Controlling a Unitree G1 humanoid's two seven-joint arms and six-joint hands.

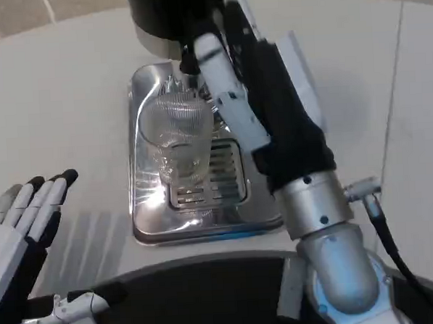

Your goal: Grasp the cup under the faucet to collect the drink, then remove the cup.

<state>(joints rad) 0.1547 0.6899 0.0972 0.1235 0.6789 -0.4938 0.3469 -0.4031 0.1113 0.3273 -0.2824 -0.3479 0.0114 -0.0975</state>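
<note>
A clear ribbed glass cup stands on the shiny metal drip tray, right below the black dispenser and its faucet. My right hand reaches in from the lower right. Its white and black fingers are well above the cup, their tips up by the faucet. The fingers are not closed around the cup. My left hand waits at the lower left, fingers stretched out and holding nothing.
The tray's slotted grate lies just in front of the cup. White tabletop spreads to the left and right of the tray. The robot's dark body edge fills the bottom.
</note>
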